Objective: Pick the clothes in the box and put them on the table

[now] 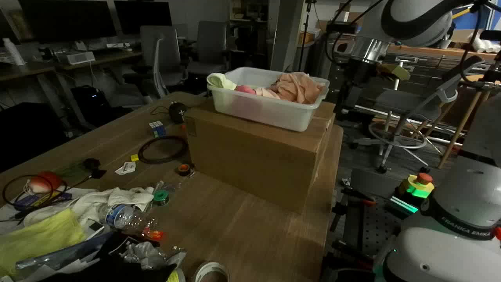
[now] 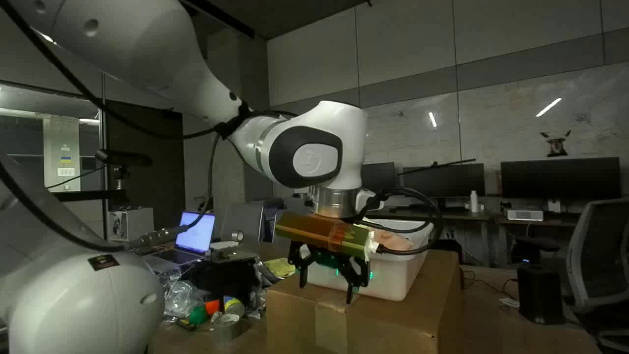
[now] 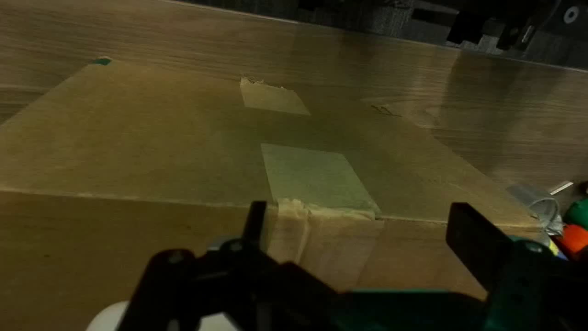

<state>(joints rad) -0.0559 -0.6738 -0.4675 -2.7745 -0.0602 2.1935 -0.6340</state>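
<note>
Exterior view, rumpled peach cloth [image 1: 299, 88], rectangular plastic tub [image 1: 260, 111], cardboard box [image 1: 250, 160] beneath

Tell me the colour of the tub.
The tub is translucent white, clearest in an exterior view.

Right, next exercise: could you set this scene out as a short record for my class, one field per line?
container: white tub
contents: peach, pink and pale yellow clothes
support: cardboard box on wooden table
fingers: open, holding nothing, outside the tub
also on table: puzzle cube, plastic bottle
left to do: move the tub's clothes onto the table
</note>
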